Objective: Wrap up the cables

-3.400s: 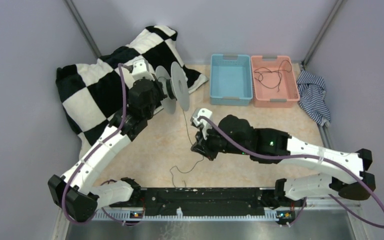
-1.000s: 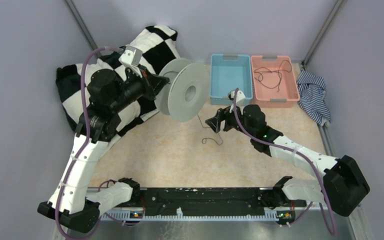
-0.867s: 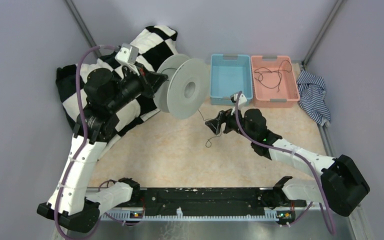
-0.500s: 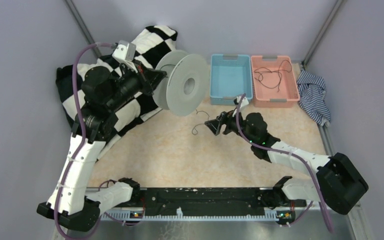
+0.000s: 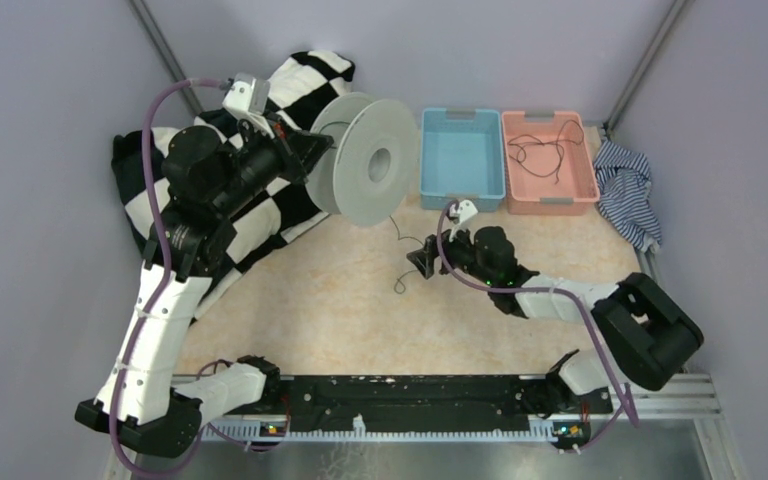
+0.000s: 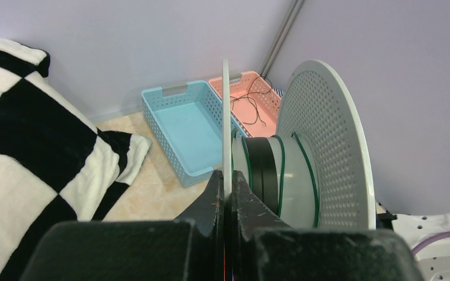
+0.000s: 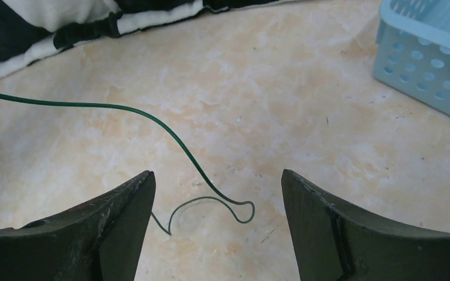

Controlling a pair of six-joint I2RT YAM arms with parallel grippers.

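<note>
Pale grey perforated spool (image 5: 370, 160), held on edge above the surface (image 5: 310, 310) by the left claw (image 5: 305, 155), its jaws pinched shut on the near flange. The left wrist view shows a few dark turns already round the hub. Cable (image 5: 397, 255): one thread-thin dark strand, greenish close up, dropping from the spool's underside to the surface and ending in a small curled tail. Right claw (image 5: 422, 262): jaws spread wide, holding nothing, hovering low just right of that tail. In the right wrist view the strand sweeps in from the left and bends back in the gap between the two fingers (image 7: 117, 228), then runs on out of sight behind the left one, touching neither. Step in hand, by judgement: winding partly done, the free end ungripped and awaiting a grasp. The next move would call for the right claw to lower until the strand lies between the pads, close on it, then lead it round the hub under light tension. So fine a wire is apt to slip out or lie flat beneath the tips. Further cables (image 5: 540, 150) lie loose in the pink basket (image 5: 552, 201), well apart at the far side.
</note>
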